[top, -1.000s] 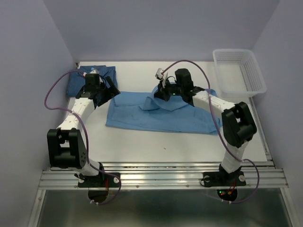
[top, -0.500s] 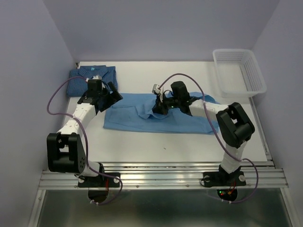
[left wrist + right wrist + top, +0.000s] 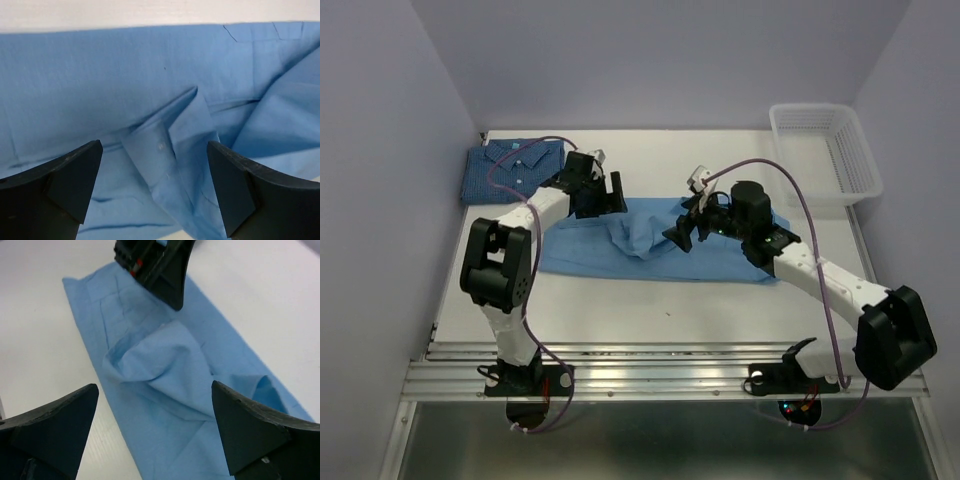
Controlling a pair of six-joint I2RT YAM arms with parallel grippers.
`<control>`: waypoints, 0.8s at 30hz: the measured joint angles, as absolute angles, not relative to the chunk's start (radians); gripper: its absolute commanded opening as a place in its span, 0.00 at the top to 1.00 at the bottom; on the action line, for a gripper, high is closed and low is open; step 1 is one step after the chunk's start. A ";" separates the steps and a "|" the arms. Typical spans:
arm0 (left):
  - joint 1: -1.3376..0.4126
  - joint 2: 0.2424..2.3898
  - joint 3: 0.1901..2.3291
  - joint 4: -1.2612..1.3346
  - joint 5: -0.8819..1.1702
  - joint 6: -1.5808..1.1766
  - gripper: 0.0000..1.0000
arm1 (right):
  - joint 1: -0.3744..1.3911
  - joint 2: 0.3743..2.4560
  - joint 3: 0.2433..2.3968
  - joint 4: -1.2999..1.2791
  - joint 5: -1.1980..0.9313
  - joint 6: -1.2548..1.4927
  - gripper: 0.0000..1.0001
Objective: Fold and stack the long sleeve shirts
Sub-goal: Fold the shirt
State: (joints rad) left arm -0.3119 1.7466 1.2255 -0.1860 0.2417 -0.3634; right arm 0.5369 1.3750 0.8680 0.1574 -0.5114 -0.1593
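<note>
The light sky-blue long sleeve shirt (image 3: 640, 255) lies spread across the middle of the table, with a bunched fold (image 3: 165, 360) near its centre. The darker checked shirt (image 3: 505, 168) sits folded at the far left corner. My left gripper (image 3: 607, 194) hangs open over the light shirt's far left edge. In the left wrist view its fingers (image 3: 67, 182) straddle a buttoned cuff (image 3: 162, 150) without touching it. My right gripper (image 3: 684, 231) is open high above the table, to the right of the bunched fold, nothing between its fingers (image 3: 252, 432). The left gripper (image 3: 160, 265) shows at the top of the right wrist view.
A white mesh basket (image 3: 825, 150) stands at the far right corner. Bare white table (image 3: 670, 300) lies between the light shirt and the near edge. Purple walls close in the left, right and back sides.
My right gripper opened, let go of the light shirt's fabric and drew back to the right. My left arm swung right, from beside the checked shirt to over the light shirt.
</note>
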 measured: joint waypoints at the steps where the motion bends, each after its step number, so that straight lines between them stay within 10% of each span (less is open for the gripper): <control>1: -0.312 1.786 1.253 -0.181 0.239 -0.348 0.02 | 0.537 1.338 0.868 0.165 -0.489 -0.151 0.00; 11: -0.310 1.966 1.365 -0.260 0.303 -0.215 0.23 | 0.537 1.276 0.849 0.159 -0.302 -0.115 0.00; 16: -0.318 1.966 1.341 -0.246 0.371 -0.215 0.56 | 0.537 1.276 0.834 0.155 -0.240 -0.114 0.00; 20: -0.332 1.963 1.313 -0.246 0.397 -0.224 0.58 | 0.537 1.276 0.834 0.155 -0.205 -0.112 0.00; 24: -0.343 1.927 1.304 -0.252 0.397 -0.229 1.00 | 0.537 1.276 0.834 0.155 -0.178 -0.110 0.00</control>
State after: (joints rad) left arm -0.3431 1.9274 1.3041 -0.2523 0.3965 -0.2295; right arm 0.5369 1.2762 0.8345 0.1551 -0.1783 -0.1104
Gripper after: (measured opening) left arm 0.159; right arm 0.998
